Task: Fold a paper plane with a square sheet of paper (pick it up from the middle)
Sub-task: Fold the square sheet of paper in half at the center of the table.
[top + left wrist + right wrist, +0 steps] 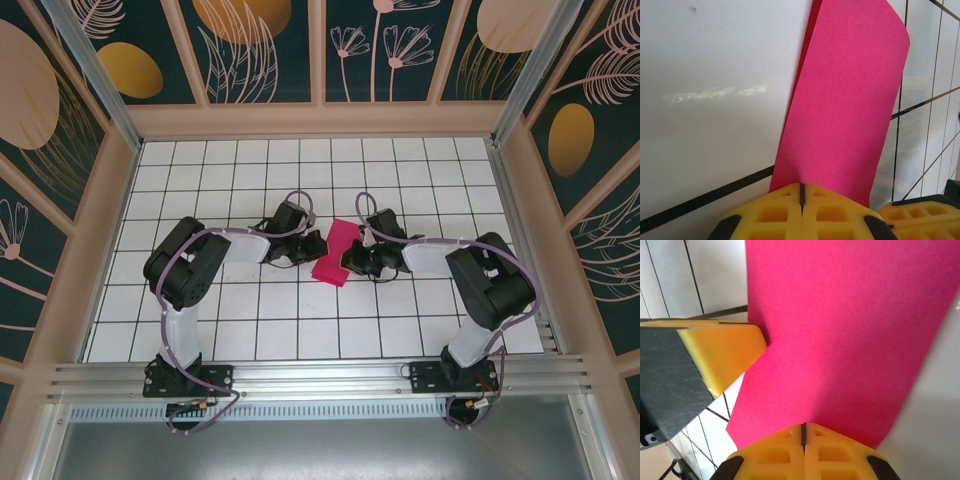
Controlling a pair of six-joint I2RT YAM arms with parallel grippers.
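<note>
The left gripper (801,194) has its two yellow fingers pressed tightly together, with only a thin dark seam between them. A pink sheet of paper (845,100) comes straight out of that seam, its edge pinched there. Along the paper's left side a darker second layer shows, so it looks folded over.

The right gripper (803,432) is closed the same way, its yellow fingers meeting on another edge of the same pink paper. In the right wrist view, one yellow and black finger (720,357) of the left gripper touches the paper's left edge.

Seen from above, the two grippers face each other with the paper between them, near the middle of a white table (250,320) marked with a dark grid. The paper looks like a narrow, slanted pink strip. The two black arms reach inward from their bases at the near edge. Dark walls (90,110) with leaf patterns surround the table.
</note>
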